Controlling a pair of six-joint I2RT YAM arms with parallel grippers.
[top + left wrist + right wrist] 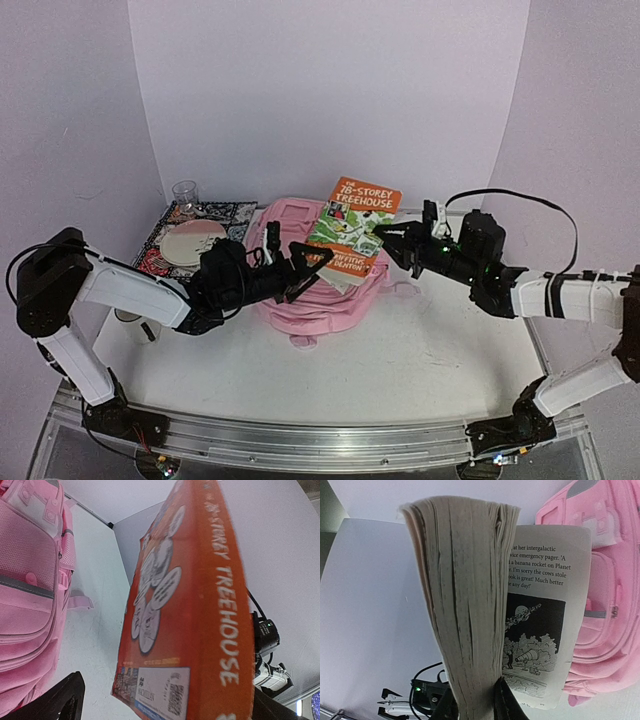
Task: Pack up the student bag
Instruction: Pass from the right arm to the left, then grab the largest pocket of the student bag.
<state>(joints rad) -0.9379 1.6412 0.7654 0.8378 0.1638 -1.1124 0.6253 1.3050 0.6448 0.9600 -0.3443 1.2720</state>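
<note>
**Top view:** student bag (315,300) lies mid-table (420,370), pale pink, between the two arms. An orange-covered book (352,225) is up in the air, tilted, front cover to the camera, with its lower end over the bag's far right part. The right gripper (392,243) is clamped on the book's right edge. The left gripper (315,262) sits over the bag at the book's lower left corner with its jaws spread wide; can't tell if it touches the book. On the far left a plate (190,245) sits on a patterned mat (228,212), with a glass (185,192) at the mat's far corner.

**Left wrist:** the book's spine and back cover fill the frame. It stands between the wide-apart fingers (65,700), and the visible finger is clear of it. The bag is at the left edge, zipped pockets showing.

**Right wrist:** fingers (507,700) are narrow, pinching the page block from both sides. One leaf splays off to the right, showing text and a black-and-white drawing. The bag is behind it on the right, lying on the table.
</note>
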